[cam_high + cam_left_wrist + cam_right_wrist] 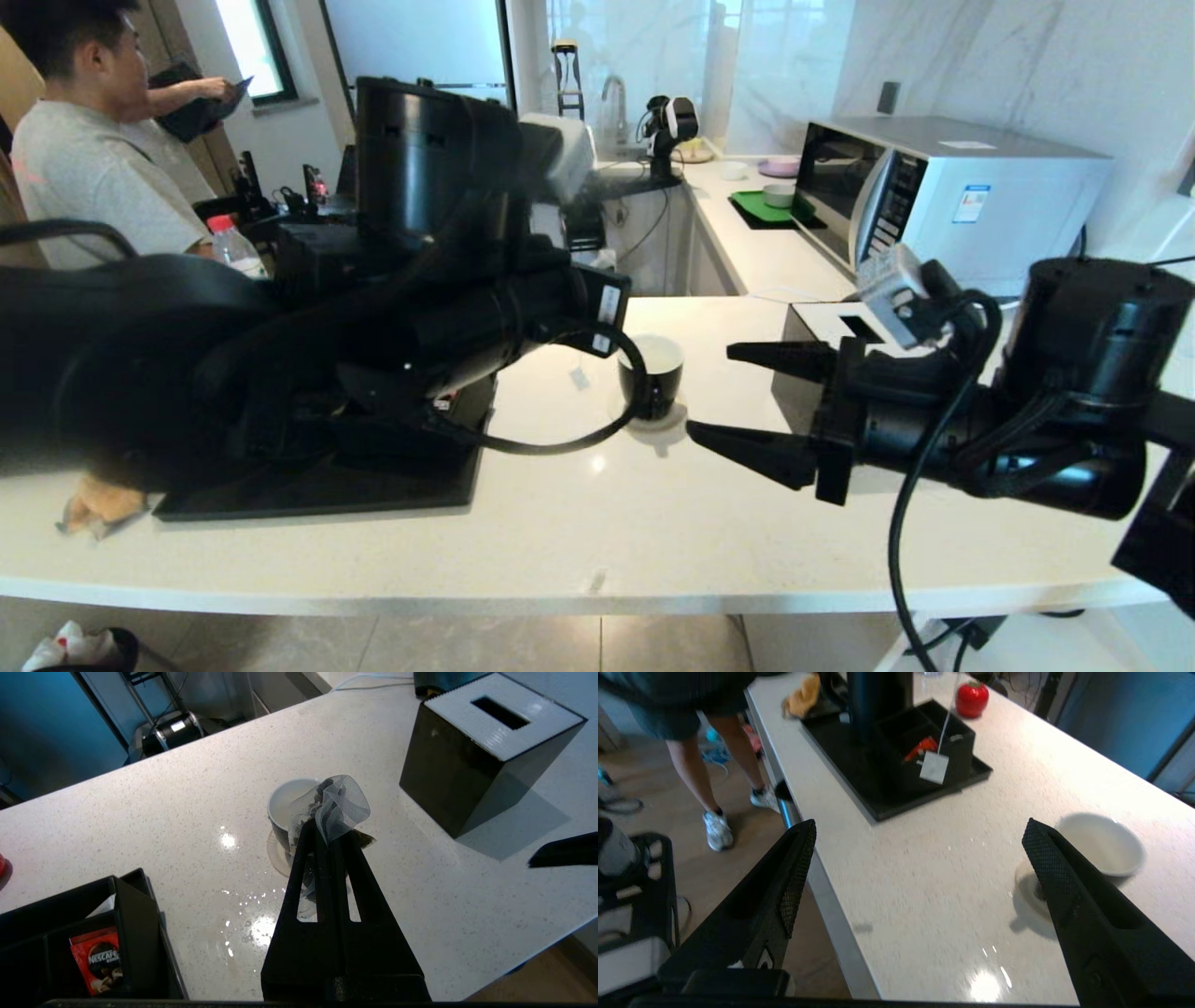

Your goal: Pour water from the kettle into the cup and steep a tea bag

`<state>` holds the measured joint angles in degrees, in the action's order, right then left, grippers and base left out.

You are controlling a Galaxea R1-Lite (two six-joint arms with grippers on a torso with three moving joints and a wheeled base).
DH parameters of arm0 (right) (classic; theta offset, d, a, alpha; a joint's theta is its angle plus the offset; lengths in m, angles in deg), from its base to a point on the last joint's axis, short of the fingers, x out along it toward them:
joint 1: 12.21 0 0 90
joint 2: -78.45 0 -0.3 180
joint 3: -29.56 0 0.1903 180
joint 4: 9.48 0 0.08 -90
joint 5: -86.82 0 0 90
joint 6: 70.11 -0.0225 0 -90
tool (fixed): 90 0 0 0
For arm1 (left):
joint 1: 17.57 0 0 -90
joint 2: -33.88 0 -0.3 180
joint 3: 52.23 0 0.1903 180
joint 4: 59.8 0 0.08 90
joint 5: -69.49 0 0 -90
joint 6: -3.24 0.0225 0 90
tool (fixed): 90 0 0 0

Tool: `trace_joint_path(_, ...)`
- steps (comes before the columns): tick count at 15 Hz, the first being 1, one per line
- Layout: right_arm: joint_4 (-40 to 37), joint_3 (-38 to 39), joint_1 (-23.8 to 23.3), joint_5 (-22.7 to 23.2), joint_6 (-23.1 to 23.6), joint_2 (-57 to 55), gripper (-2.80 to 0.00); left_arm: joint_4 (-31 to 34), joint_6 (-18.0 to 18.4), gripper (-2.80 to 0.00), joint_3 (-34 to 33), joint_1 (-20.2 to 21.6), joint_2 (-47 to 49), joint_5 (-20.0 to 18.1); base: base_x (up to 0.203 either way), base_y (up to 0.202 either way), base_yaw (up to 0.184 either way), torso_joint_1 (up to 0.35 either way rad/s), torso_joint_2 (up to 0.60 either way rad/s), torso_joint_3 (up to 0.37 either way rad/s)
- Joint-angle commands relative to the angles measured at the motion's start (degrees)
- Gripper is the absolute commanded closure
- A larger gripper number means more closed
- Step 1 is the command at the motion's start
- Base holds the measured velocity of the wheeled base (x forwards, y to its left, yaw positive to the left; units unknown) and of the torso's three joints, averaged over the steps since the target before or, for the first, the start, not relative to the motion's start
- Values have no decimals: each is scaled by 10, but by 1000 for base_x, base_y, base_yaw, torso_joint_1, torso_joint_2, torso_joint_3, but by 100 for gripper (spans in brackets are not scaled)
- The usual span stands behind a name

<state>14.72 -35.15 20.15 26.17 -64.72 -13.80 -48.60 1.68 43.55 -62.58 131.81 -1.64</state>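
The left gripper (pixel 327 833) clenches the tea bag (pixel 338 805) above the cup (pixel 287 805), while the right gripper (pixel 738 397), fingers spread wide, hangs beside the cup over bare counter (pixel 597 541).

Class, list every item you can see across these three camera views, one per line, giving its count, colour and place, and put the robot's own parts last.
cup: 1, black with white inside, mid-counter.
tea bag: 1, greyish mesh, pinched in the left gripper beside the cup.
paper tag: 1, white, hanging on a string.
tissue box: 1, black with white top, right of the cup.
organiser tray: 1, black, left counter.
red packet: 1, in an organiser compartment.
microwave: 1, silver, back right.
counter: 1, white.
left gripper: shut.
right gripper: open, near the cup.
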Motion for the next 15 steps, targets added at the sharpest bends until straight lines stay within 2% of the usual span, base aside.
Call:
trace_joint_path(1, 42, -16, 12, 2, -36, -42, -280, -19, 0, 0, 6, 1, 11, 2, 0, 0, 0, 0, 0, 0)
trace_joint_path(5, 128, -29, 19, 2, -64, -102, -280, -28, 0, 0, 18, 0, 21, 1, 0, 0, 0, 0, 0, 0)
trace_joint_path(11, 179, -65, 29, 1, -86, -165, -280, -33, -1, 0, 26, -4, 23, 1, 0, 0, 0, 0, 0, 0)
trace_joint_path(15, 203, -89, 29, 1, -93, -196, -280, -37, -1, 0, 39, -22, 25, 9, 0, 0, 0, 0, 0, 0)
